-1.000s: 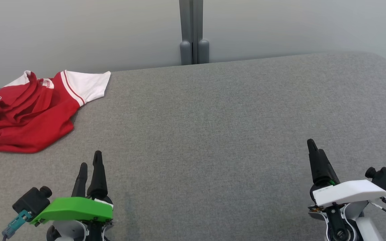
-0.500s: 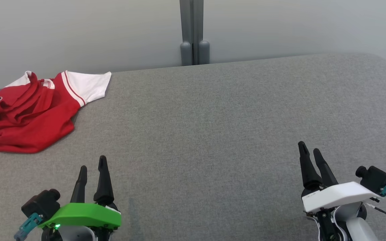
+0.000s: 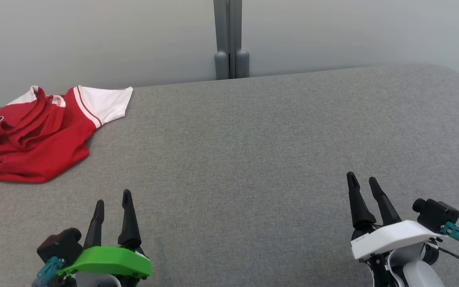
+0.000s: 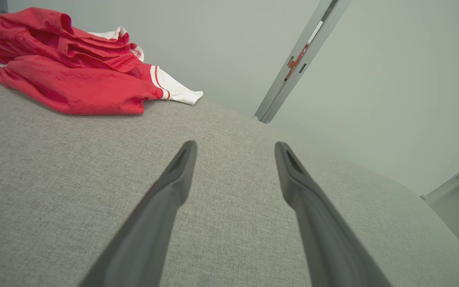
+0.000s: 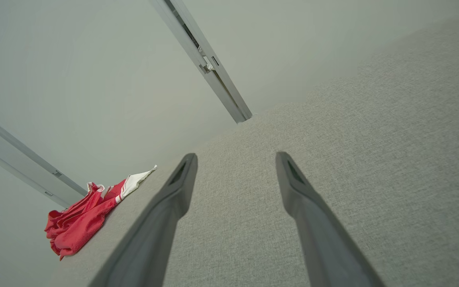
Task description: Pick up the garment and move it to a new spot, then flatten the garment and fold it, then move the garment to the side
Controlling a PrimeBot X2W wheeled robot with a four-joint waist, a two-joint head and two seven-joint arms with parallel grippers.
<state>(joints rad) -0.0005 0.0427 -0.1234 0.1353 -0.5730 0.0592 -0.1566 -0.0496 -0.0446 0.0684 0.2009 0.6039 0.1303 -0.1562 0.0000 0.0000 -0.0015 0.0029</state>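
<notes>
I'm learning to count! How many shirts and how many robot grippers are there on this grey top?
Red and white shirt: 1
Grippers: 2 (left gripper, right gripper)
Total: 3

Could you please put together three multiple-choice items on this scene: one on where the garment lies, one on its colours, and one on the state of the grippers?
1. Where does the garment lie on the grey surface?
A. At the far left
B. In the centre
C. At the near right edge

2. What colours is the garment?
A. Blue and yellow
B. Red with a white sleeve
C. All black

3. What state are the left gripper and right gripper in?
A. Both shut on the garment
B. Left shut, right open
C. Both open, holding nothing

Answers:
1 A: it lies crumpled at the head view's upper left.
2 B: a red body and a white sleeve with red stripes show.
3 C: each pair of fingers stands apart over bare fabric, away from the garment.
</notes>
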